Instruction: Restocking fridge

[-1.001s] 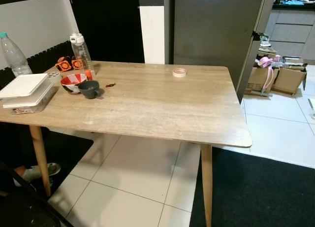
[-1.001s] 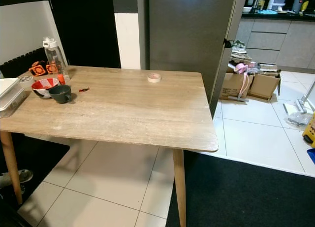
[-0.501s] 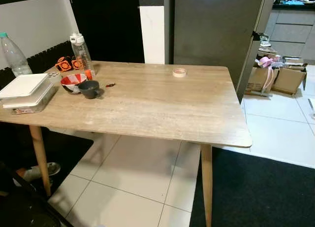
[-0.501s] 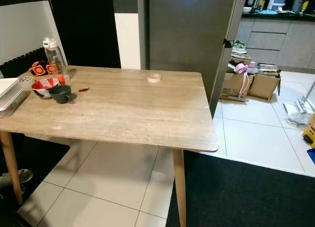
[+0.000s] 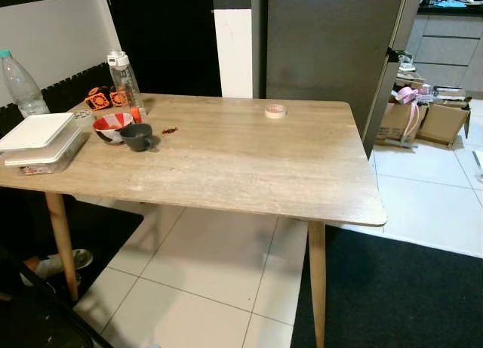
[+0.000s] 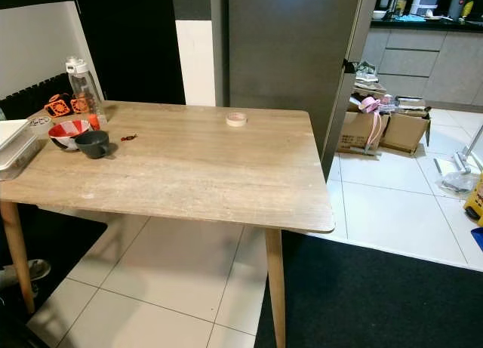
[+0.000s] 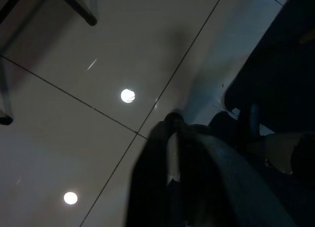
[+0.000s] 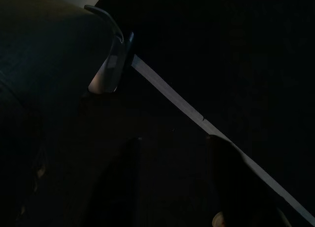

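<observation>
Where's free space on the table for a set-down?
Most of the table is bare: everything right of the dark cup to the right edge, bar the tape roll near the far edge. Crowded at the left end: lidded container, red bowl, two bottles.

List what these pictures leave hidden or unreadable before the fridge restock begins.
- Fridge: head views show only its shut grey door, top cut off; contents unknown.
- White-lidded container: opaque lid hides the contents; cut by the right eye view's edge.
- Small red item on the table: too small to identify.
- Right gripper: right wrist view too dark to judge the fingers.
- Left gripper: hangs over floor tiles, fingers dim silhouettes.
</observation>
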Robot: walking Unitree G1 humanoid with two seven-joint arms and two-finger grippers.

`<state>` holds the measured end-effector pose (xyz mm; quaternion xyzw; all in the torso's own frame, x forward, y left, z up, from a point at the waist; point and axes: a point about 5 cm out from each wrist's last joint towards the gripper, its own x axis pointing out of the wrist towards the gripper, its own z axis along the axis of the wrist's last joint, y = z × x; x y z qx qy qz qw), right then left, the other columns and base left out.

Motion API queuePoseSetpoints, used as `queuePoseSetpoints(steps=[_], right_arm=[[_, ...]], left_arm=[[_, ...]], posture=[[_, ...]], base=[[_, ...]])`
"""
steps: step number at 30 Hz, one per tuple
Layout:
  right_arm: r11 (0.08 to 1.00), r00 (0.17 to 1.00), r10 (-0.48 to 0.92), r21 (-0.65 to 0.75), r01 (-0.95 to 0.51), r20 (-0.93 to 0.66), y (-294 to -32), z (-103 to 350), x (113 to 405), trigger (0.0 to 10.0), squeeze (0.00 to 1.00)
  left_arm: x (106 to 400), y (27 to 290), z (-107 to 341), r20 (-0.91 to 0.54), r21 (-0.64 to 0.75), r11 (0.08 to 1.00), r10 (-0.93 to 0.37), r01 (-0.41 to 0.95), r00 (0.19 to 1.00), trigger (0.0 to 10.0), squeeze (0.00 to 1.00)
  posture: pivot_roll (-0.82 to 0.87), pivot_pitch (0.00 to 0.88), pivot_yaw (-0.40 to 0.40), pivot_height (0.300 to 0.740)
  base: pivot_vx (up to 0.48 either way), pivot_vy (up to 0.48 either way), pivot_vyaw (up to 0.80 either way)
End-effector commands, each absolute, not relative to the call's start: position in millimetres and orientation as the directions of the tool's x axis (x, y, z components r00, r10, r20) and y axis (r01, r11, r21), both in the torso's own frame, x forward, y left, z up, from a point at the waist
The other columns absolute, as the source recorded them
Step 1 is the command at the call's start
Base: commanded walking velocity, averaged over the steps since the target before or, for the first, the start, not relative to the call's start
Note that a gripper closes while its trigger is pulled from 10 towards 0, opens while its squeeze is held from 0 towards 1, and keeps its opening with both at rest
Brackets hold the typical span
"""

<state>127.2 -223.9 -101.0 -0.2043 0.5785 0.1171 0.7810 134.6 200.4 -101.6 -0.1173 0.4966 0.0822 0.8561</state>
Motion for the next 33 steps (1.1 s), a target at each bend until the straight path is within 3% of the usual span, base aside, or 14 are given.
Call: queuePoseSetpoints(steps=[1, 8, 9, 10, 18, 19, 20, 33], right_arm=[[0.887, 0.304, -0.056, -0.187, -0.422, -0.951, -224.0, -100.6, 128.5, 10.0, 1.00], [0.880, 0.311, -0.083, -0.217, -0.423, -0.947, -225.7, -100.4, 128.6, 10.0, 1.00], [0.878, 0.312, -0.086, -0.220, -0.424, -0.946, -225.9, -100.4, 128.7, 10.0, 0.75], [0.879, 0.310, -0.081, -0.215, -0.425, -0.947, -225.5, -100.5, 128.4, 10.0, 0.00], [0.878, 0.308, -0.073, -0.207, -0.431, -0.949, -224.9, -100.7, 128.1, 10.0, 0.00], [0.880, 0.305, -0.067, -0.200, -0.430, -0.950, -224.5, -100.8, 127.8, 10.0, 0.93], [0.882, 0.303, -0.063, -0.195, -0.429, -0.951, -224.4, -100.9, 127.5, 10.0, 1.00], [0.888, 0.304, -0.061, -0.191, -0.419, -0.951, -224.5, -101.0, 127.1, 10.0, 1.00]], left_arm=[[132.9, 207.7, -101.1, -0.873, -0.109, 0.956, 0.038, -0.271, 0.486, 10.0, 1.00], [131.6, 208.1, -101.6, -0.878, -0.092, 0.959, 0.050, -0.269, 0.477, 10.0, 1.00], [131.6, 208.0, -101.6, -0.878, -0.093, 0.959, 0.049, -0.268, 0.477, 10.0, 0.00], [131.7, 208.2, -101.6, -0.878, -0.090, 0.960, 0.049, -0.265, 0.477, 10.0, 0.00], [133.2, 208.6, -101.0, -0.876, -0.083, 0.963, 0.052, -0.257, 0.479, 10.0, 0.00], [133.4, 208.5, -101.0, -0.876, -0.082, 0.963, 0.052, -0.256, 0.479, 10.0, 0.00], [133.6, 208.4, -100.9, -0.876, -0.082, 0.964, 0.052, -0.255, 0.479, 10.0, 0.00], [134.5, 208.6, -100.6, -0.876, -0.078, 0.964, 0.056, -0.254, 0.480, 10.0, 0.00]], posture=[[-0.07, 0.000, 0.025, 0.740], [-0.07, 0.000, 0.021, 0.740], [-0.07, 0.000, 0.021, 0.740], [-0.07, 0.000, 0.023, 0.740], [-0.07, 0.000, 0.023, 0.740], [-0.07, 0.000, 0.024, 0.740], [-0.06, 0.000, 0.025, 0.740], [-0.06, 0.000, 0.026, 0.740]], base=[[0.000, 0.000, 0.00], [0.000, 0.000, 0.00], [0.000, 0.000, 0.00], [0.000, 0.000, 0.00], [0.000, 0.000, 0.00], [0.000, 0.000, 0.00], [0.000, 0.000, 0.00], [0.000, 0.000, 0.00]])
